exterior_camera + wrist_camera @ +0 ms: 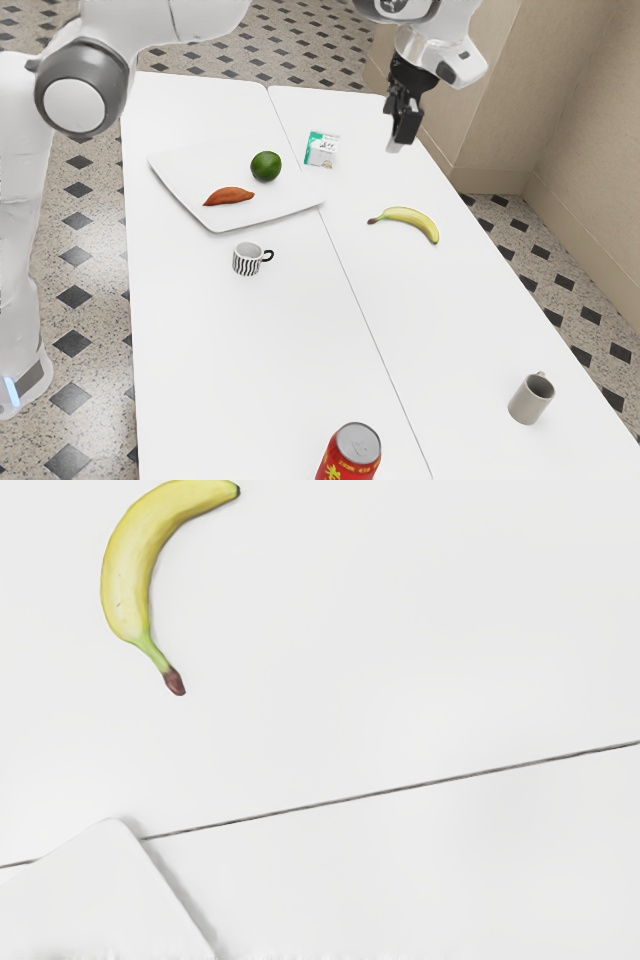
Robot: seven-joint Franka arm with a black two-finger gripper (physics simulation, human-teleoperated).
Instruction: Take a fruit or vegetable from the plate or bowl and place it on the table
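High above the table, toward the exterior view's upper right, is my gripper (pixel 404 121); whether it is open or shut cannot be made out. The white plate (pixel 185 167) lies on the table (pixel 270 370) and holds a round dark-green fruit (pixel 265 166) and an orange-brown sweet potato (pixel 229 196). A yellow banana (pixel 411 217) rests directly on the table, apart from the plate. From the hand, the banana (pixel 130 570) appears near a corner of the plate (pixel 105 890), with bare tabletop between them.
Behind the plate's right side stands a small green-and-white carton (pixel 321 149). A striped mug (pixel 247 260) is in front of the plate. Farther forward are a grey mug (pixel 530 399) and a red can (pixel 348 458). A thin seam (pixel 400 789) crosses the table.
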